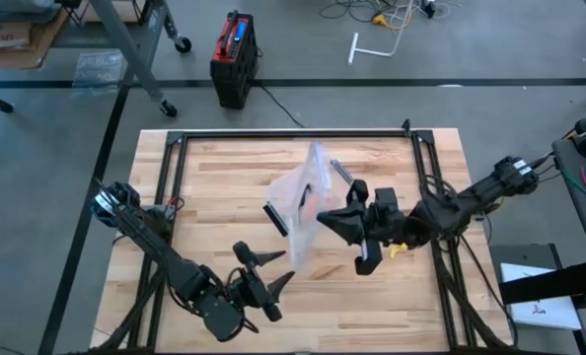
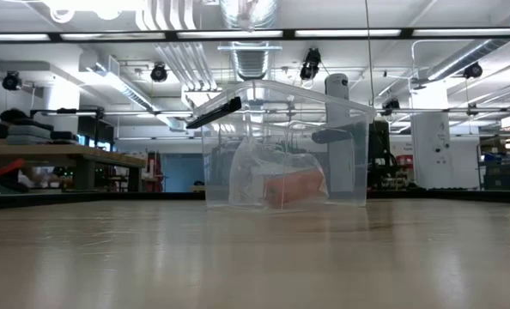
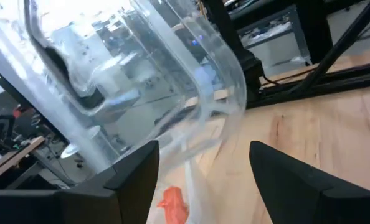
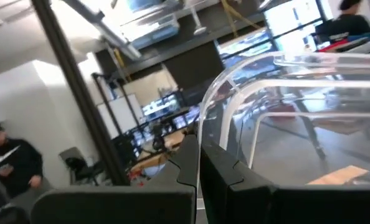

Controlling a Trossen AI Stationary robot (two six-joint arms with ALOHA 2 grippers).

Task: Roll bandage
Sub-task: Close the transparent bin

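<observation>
A clear plastic box [image 1: 308, 192] with black latches stands on the middle of the wooden table. Inside it lies the orange bandage [image 2: 294, 184], partly wrapped in crumpled clear plastic [image 2: 255, 172]; the left wrist view shows the bandage [image 3: 172, 205] through the box wall. My left gripper [image 1: 288, 267] is open near the box's near-left corner, and its fingers [image 3: 135, 168] point at the box without touching it. My right gripper [image 1: 322, 219] is shut at the box's right side, raised above the table, with the edge of the box's raised clear lid between its fingertips. My right gripper's shut fingertips [image 4: 199, 140] pinch the lid's clear rim.
A black metal frame [image 1: 283, 135] runs around the table's far and side edges. Bare wood lies in front of the box toward the near edge [image 1: 372, 306]. A red and black case [image 1: 234, 59] sits on the floor beyond. A person [image 4: 10, 165] shows far off in the room.
</observation>
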